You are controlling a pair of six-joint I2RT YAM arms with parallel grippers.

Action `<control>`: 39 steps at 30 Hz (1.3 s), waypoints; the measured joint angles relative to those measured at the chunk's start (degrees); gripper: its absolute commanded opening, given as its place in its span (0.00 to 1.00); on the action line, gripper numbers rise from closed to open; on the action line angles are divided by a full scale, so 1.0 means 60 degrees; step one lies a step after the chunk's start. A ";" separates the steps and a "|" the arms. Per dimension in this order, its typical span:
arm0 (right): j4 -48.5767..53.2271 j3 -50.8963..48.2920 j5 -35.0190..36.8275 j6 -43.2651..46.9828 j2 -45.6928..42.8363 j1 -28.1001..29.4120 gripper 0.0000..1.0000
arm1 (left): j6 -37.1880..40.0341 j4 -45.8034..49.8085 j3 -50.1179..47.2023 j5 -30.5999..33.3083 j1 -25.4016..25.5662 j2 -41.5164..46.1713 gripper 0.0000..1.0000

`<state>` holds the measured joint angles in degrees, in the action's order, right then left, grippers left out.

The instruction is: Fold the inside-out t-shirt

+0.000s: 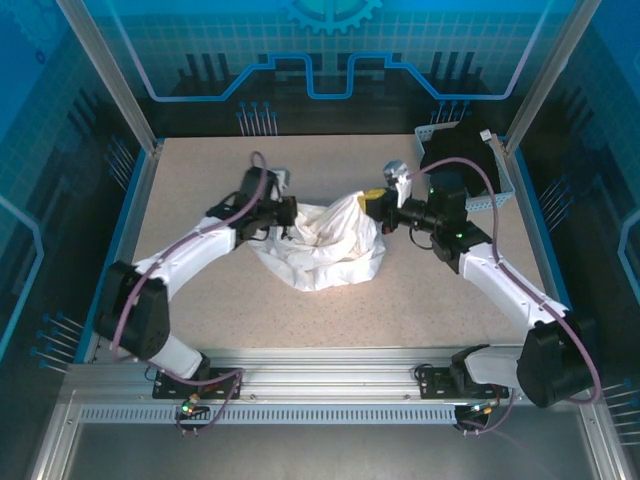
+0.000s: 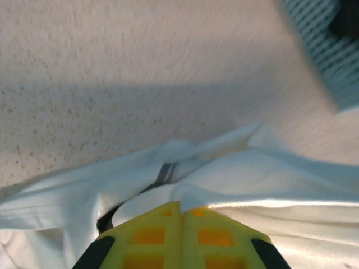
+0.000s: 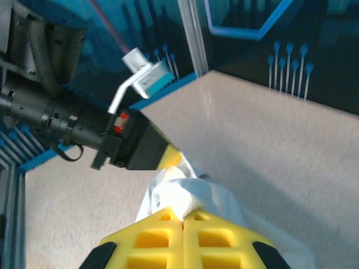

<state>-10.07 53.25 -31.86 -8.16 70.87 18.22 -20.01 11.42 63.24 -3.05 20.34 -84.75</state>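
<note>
- From above, the white t-shirt [image 1: 325, 250] lies crumpled in a heap at the middle of the table [image 1: 200, 310], between the two arms.
- That view puts the left hand [image 1: 287, 215] at the heap's left edge and the right hand [image 1: 378, 203] at its upper right corner.
- The left wrist camera adds the close detail. The yellow fingers [image 2: 151, 235] are pressed together with no gap, and a fold of the shirt is caught at their tips.
- The right wrist camera shows its own fingers [image 3: 216, 232] together, clamped on a bunch of white cloth that stands up from their tips. The left hand sits just beyond it, against the same cloth.
- The overhead view takes in the far right corner, where a light blue perforated basket [image 1: 505, 185] holds a black garment [image 1: 450, 150], well apart from the shirt.
- The table is pale, speckled and edged in blue.
- A metal rail [image 1: 330, 385] carries the arm bases.
- Blue patterned panels [image 1: 330, 60] wall the space in.
</note>
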 measured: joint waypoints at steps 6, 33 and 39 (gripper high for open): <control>-0.0499 0.0233 0.1209 0.0310 -0.2186 -0.0157 0.00 | -0.2000 -0.1231 0.0011 -0.1515 -0.1953 0.3093 0.00; 0.1661 -0.0175 0.0656 0.1902 -0.1599 -0.0568 0.00 | -0.2524 0.0229 -0.2718 -0.1643 -0.1832 0.3377 0.01; 0.2124 0.0397 -0.0561 0.2051 -0.0732 -0.0532 0.00 | -0.1938 0.0492 -0.3366 -0.0878 -0.1621 0.2532 0.42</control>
<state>2.68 55.64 -35.22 4.14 66.48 15.03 -31.64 14.37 43.05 -8.32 10.61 -69.56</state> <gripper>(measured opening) 0.057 0.312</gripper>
